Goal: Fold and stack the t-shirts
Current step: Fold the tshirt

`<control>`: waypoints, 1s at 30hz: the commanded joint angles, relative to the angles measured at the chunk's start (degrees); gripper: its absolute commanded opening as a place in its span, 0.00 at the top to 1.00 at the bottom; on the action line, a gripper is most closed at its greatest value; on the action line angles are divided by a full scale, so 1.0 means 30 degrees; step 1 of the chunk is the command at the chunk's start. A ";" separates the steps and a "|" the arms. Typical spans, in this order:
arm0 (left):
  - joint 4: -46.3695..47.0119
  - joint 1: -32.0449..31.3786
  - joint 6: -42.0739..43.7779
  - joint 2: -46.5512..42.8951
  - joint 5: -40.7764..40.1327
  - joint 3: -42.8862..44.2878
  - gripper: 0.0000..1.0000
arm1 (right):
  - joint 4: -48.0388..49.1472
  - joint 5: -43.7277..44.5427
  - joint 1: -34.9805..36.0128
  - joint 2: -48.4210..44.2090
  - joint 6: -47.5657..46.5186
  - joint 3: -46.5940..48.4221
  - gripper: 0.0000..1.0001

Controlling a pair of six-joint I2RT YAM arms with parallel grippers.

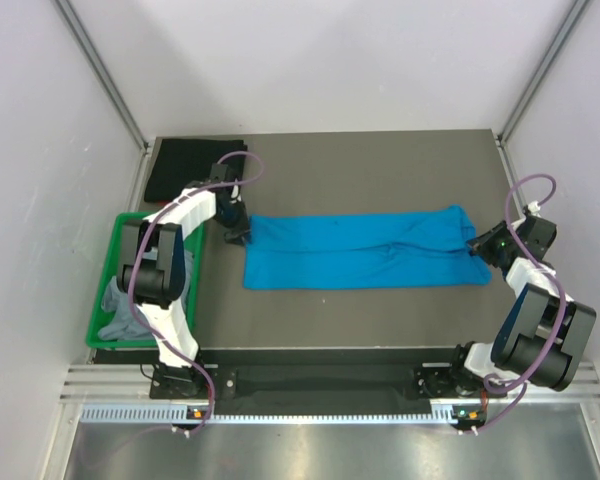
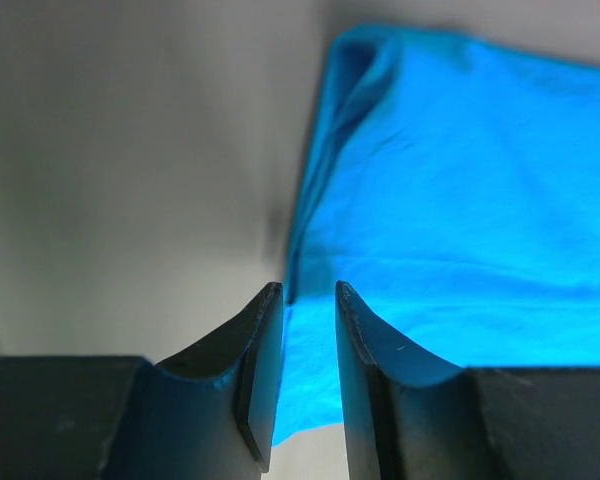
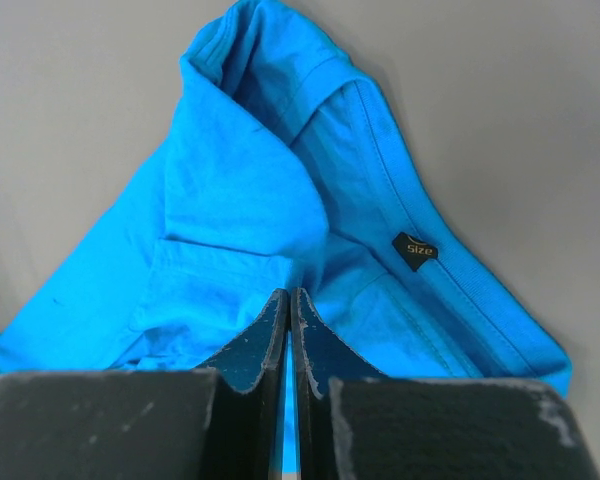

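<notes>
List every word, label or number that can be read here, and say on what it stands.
"Size": on the small black tag sewn inside the collar of the blue t-shirt, right wrist view.
No other text shows in any view.

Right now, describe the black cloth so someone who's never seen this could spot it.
Start at the dark table, then go to its far left corner, just beyond the green bin. The black cloth lies there flat as a neat rectangle. It is the only black one: the blue shirt stretches across the middle, and the grey cloth sits crumpled in the bin.
</notes>
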 commanded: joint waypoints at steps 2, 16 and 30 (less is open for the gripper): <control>-0.0138 -0.0080 -0.0822 -0.0986 -0.0423 -0.0863 0.67 | 0.0831 -0.0325 -0.0249 -0.0542 0.0028 0.0154 1.00; 0.1385 -0.0080 -0.1290 -0.0810 -0.0247 -0.1129 0.69 | 0.0977 -0.0325 -0.0249 -0.0425 -0.0030 0.0007 1.00; 0.0918 -0.0109 -0.1643 -0.0694 -0.0452 0.0010 1.00 | 0.1153 -0.0413 -0.0249 -0.0132 0.0117 0.0241 1.00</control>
